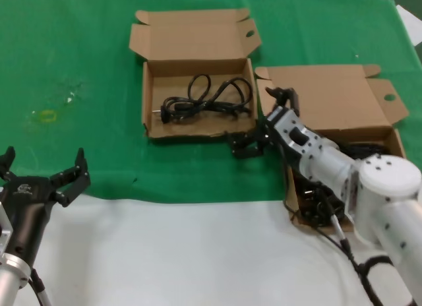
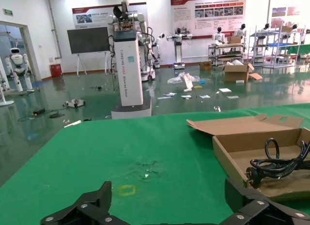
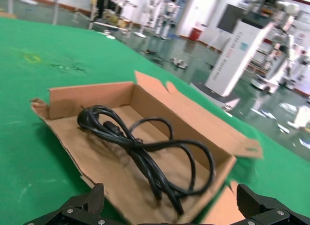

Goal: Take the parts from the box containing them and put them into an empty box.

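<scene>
A brown carton (image 1: 153,101) stands on the green mat at centre with its lid laid back, and one black power cord (image 1: 208,98) lies coiled in it. The second carton (image 1: 330,98) stands to the right; a tangle of cords (image 1: 315,204) shows at its near end, mostly hidden by my right arm. My right gripper (image 1: 260,124) hovers open and holding nothing between the two cartons, at the centre carton's near right corner. In the right wrist view that gripper (image 3: 169,213) faces the cord (image 3: 145,147) in its carton (image 3: 87,96). My left gripper (image 1: 43,171) waits open at the near left.
A yellow mark (image 1: 46,115) lies on the green mat (image 1: 79,49) at left. The white table front (image 1: 165,253) runs along the near side. From the left wrist, the left gripper (image 2: 167,210) looks over the mat toward the centre carton (image 2: 232,142) and its cord (image 2: 276,164).
</scene>
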Motion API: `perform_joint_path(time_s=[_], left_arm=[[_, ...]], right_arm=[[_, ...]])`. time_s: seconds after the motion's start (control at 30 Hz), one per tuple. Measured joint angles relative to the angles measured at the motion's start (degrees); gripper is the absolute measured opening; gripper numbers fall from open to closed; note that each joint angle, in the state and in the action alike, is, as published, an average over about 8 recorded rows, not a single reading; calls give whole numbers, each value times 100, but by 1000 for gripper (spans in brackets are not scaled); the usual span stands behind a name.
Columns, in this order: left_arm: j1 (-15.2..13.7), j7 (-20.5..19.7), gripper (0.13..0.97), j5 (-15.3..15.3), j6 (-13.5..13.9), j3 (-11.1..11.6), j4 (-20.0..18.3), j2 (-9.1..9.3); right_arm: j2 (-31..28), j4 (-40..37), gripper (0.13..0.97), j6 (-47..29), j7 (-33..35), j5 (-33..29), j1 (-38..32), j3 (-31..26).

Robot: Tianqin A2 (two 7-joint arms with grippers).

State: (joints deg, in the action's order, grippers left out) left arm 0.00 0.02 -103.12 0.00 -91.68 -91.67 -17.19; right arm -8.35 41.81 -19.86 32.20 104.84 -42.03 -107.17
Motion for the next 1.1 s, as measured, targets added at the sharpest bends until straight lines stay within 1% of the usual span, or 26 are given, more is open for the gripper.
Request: perform_joint_path(time_s=[0.03, 0.3, 0.33, 0.6, 1.1], left_arm=[[0, 0, 703, 0, 0, 0, 0, 0], [0, -2, 862, -1, 0, 0, 0, 0], [0, -2, 862, -1, 0, 0, 0, 0], [0, -2, 948, -1, 0, 0, 0, 0], [0, -2, 966, -2, 0, 0, 0, 0]], right_arm=[[-21, 117, 966, 47, -76, -4, 99, 36], [-193, 1091, 966, 436, -710, -37, 925, 339], [-214, 1209, 966, 483, -786, -42, 1024, 376], [-388, 2184, 966, 869, -1411, -75, 1846, 679], [-711, 4010, 966, 1598, -2591, -137, 3382, 1246]])
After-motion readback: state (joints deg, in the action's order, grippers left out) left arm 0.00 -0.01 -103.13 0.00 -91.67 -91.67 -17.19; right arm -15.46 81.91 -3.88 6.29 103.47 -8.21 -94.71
